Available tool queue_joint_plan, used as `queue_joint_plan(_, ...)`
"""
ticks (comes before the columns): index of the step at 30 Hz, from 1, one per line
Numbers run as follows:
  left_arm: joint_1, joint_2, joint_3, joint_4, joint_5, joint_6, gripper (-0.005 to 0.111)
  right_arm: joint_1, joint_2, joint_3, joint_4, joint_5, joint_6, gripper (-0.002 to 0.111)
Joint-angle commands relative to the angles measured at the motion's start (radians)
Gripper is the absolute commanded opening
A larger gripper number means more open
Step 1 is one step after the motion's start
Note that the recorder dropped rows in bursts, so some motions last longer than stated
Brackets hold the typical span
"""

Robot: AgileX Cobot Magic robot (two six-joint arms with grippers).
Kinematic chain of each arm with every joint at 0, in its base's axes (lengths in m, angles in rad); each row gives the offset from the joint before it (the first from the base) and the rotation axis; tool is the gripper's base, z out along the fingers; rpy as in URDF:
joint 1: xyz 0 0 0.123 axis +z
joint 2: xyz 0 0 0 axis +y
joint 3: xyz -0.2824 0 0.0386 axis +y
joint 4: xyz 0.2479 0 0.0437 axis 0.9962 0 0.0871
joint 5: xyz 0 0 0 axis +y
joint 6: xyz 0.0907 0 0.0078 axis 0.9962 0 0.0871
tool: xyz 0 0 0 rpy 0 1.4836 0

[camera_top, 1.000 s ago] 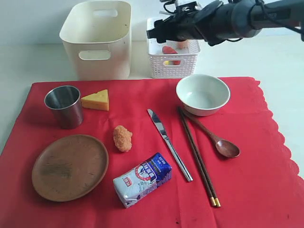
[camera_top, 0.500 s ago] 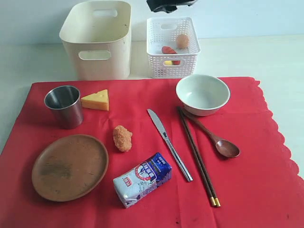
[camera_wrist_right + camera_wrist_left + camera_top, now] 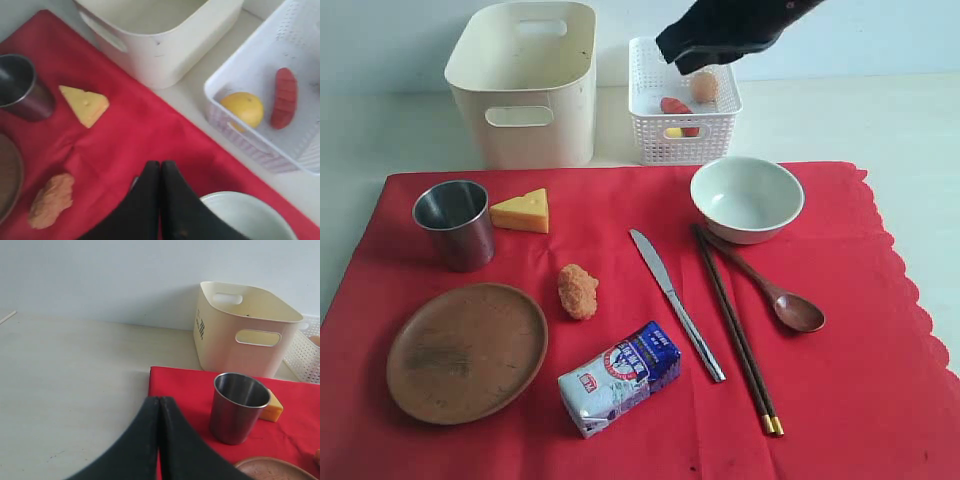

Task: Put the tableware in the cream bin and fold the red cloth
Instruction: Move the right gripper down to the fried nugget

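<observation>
**Nothing binned yet, cloth not folded**

Pretty much zero progress, judging by how things lie. Going from the near edge back: one milk packet (image 3: pixel 619 377), one wooden plate (image 3: pixel 467 351), one pair of chopsticks (image 3: pixel 738 335), one knife (image 3: pixel 676 303), one spoon (image 3: pixel 775 290), one nugget (image 3: pixel 578 291), one steel cup (image 3: pixel 454 223), one cheese wedge (image 3: pixel 522 211) and one bowl (image 3: pixel 747 198). They all sit on the red cloth (image 3: pixel 860 380), which lies spread flat.

That makes six tableware items left to move, and then the fold. Behind the cloth, the cream bin (image 3: pixel 524 85) looks empty as far as its inside shows. The white basket (image 3: pixel 684 140) beside it holds one sausage, one lemon and one egg.

The left gripper (image 3: pixel 159 402) has its fingers pressed together on nothing, held up off the cloth's left side. The right gripper (image 3: pixel 160 172) is also pinched together and empty, up over the bowl and basket area.
</observation>
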Motion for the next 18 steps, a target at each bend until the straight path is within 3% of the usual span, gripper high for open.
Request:
queue_joint_plan(1, 0.001, -0.007, 0.001, 0.002, -0.006, 0.005, 0.002, 0.005, -0.002, 0.089, 0.279, -0.007, -0.246, 0.0)
queue_joint_plan(4, 0.001, -0.007, 0.001, 0.002, -0.006, 0.005, 0.002, 0.019, -0.002, 0.143, 0.368, -0.041, -0.355, 0.0)
queue_joint_plan(13, 0.001, -0.007, 0.001, 0.002, -0.006, 0.005, 0.002, 0.18, 0.086, 0.18, 0.348, -0.08, -0.392, 0.001)
queue_joint_plan(18, 0.001, -0.007, 0.001, 0.002, -0.006, 0.005, 0.002, 0.284, 0.173, 0.18, 0.241, -0.119, -0.321, 0.017)
